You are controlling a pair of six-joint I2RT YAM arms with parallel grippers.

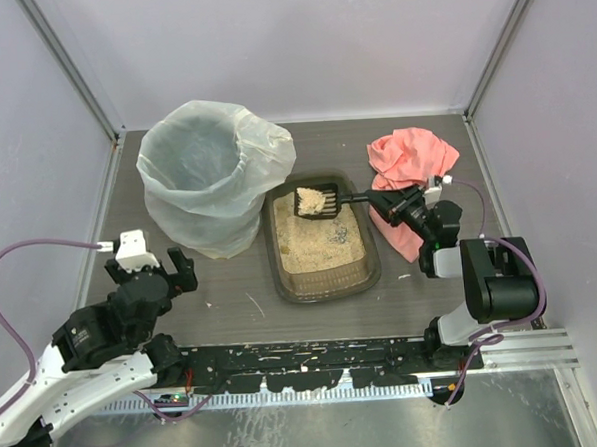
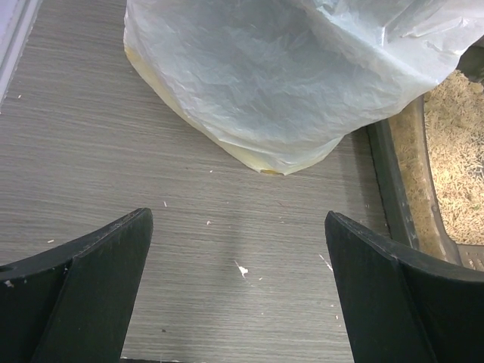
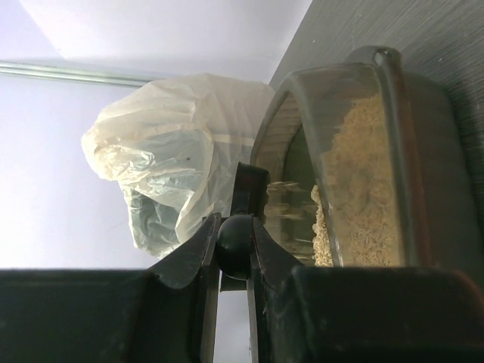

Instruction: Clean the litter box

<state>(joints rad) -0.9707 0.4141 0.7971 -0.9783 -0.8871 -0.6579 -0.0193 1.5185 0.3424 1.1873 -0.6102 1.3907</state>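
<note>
Litter box [image 1: 327, 287] sits mid-bench [image 1: 233, 302], long side running near-to-far, with tan litter [image 1: 325, 247] spread over its floor. Right end effector [image 1: 393, 204] is just off the litter box's far right corner, pinching the handle of the black scoop [image 1: 317, 200]. Right wrist view shows both fingers pressed on the round handle end [image 3: 236, 246], with the litter box wall [image 3: 423, 151] beyond. The scoop head is over the far end of the litter box, carrying a heap of litter; can't tell if it touches the litter below. Left end effector [image 1: 160, 263] is to the left of the litter box, well apart from it and spread wide. Left wrist view shows its fingers [image 2: 91, 287] with only bare bench between them and the litter box rim [image 2: 401, 197] at the right edge. Bag-lined bin [image 1: 211, 178] stands touching or just beside the litter box's far left corner. Pink cloth [image 1: 410, 156] lies right of the litter box, behind the right end effector. Small litter specks dot the bench near the litter box's left side.
</note>
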